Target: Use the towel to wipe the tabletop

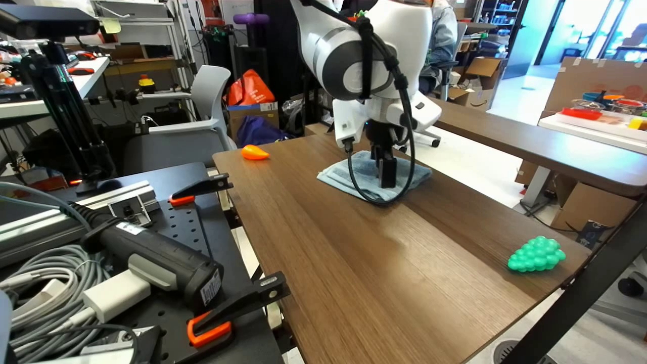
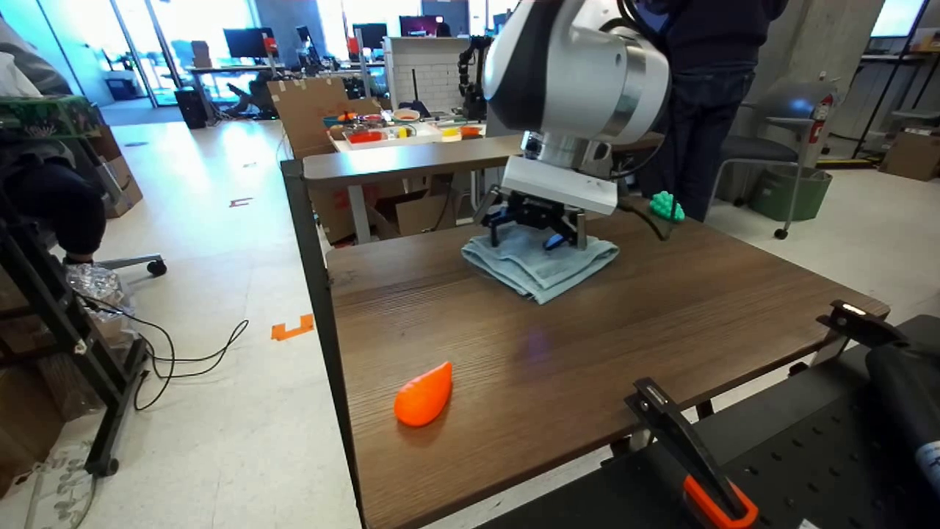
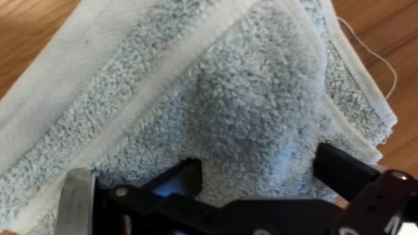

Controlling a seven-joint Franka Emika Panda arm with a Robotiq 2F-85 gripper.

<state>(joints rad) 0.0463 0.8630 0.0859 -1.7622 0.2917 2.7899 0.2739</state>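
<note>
**Blue-grey towel [image 2: 540,278] lies right beneath the claw [image 3: 258,169]**

And it's all about straight down here! The towel sits folded on the wood-grain surface [image 1: 343,242], a roughly square pad with no long axis to favour, and in both exterior views the claw stands over it. Look where, though: in an exterior view it hangs above the far half of the pad, one corner poking out towards the camera, on the side where an orange teardrop toy [image 2: 424,397] lies well apart. A green bumpy toy [image 1: 537,254] sits near the surface's corner, well clear.

Now the fingers [image 3: 343,169]: well spread, terry showing in the gap, nothing visibly pinched. Are the tips pressing into the pile? Can't tell from here.

This looks like the wiping, already under way. The open claw sweeps the towel along below; press too lightly, I'd say, and the folded layers could slide apart mid-stroke.
</note>
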